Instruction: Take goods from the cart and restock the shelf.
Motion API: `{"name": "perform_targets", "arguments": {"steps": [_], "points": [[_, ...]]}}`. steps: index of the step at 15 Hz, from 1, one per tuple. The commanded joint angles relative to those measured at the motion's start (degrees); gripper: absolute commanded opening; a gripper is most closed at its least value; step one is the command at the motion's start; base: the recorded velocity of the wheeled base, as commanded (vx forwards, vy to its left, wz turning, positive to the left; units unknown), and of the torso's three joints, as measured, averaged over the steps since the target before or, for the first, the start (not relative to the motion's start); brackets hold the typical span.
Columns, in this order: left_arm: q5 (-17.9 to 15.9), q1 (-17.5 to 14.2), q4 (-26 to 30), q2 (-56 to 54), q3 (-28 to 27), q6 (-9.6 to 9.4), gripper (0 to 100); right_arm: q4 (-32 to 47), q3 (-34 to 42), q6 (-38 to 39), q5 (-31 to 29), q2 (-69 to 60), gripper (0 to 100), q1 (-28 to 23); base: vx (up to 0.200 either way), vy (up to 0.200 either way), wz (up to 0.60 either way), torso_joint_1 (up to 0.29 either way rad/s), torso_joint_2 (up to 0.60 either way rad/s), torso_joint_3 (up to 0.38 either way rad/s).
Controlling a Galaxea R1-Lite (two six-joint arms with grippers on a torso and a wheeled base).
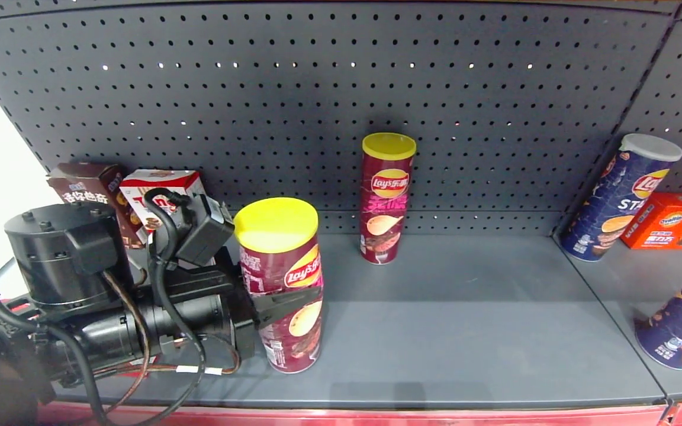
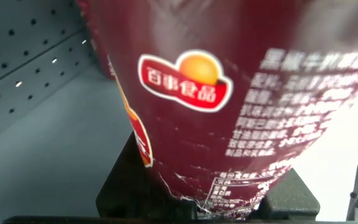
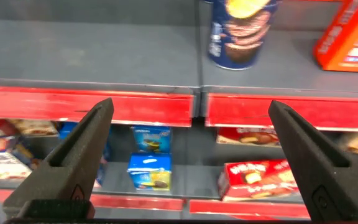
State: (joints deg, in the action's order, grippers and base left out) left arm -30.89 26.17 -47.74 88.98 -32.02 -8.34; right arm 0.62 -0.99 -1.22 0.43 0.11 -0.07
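One maroon can (image 1: 279, 260) stands clamped in left claw (image 1: 293, 299).

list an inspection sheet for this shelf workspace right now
surface: grey shelf, bare around the cans
job's things: held chip can upright near the front edge; second chip can standing by the pegboard
clutter: brown box, white box at left; far blue can, near blue can, orange box at right
grippers: left gripper shut on held chip can; right gripper open
cables: black cables over left arm
surroundings: red shelf edge
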Motion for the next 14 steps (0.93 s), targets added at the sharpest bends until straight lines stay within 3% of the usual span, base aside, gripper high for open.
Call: {"name": "perform_targets", "arguments": {"steps": [1,7,12,14], "points": [[0.7,1.0,0.1,0.1,-0.4,-0.01,0,2.1,-19.9,-0.3,-2.7,18.4,100,-0.4,0.0,0.0,0.0,0.0,0.0,0.0],[2.2,1.7,0.1,0.1,-0.1,0.16,0,5.4,-30.7,-1.8,15.9,25.4,100,7.6,0.0,0.0,0.0,0.0,0.0,0.0],[2.2,1.7,0.1,-0.6,1.2,0.43,0,4.7,-40.3,-1.5,17.9,40.5,100,11.0,0.0,0.0,0.0,0.0,0.0,0.0],[2.2,1.6,0.0,-1.0,2.3,0.43,0,2.4,-42.2,-1.2,18.5,44.5,100,15.7,0.0,0.0,0.0,0.0,0.0,0.0]]}}
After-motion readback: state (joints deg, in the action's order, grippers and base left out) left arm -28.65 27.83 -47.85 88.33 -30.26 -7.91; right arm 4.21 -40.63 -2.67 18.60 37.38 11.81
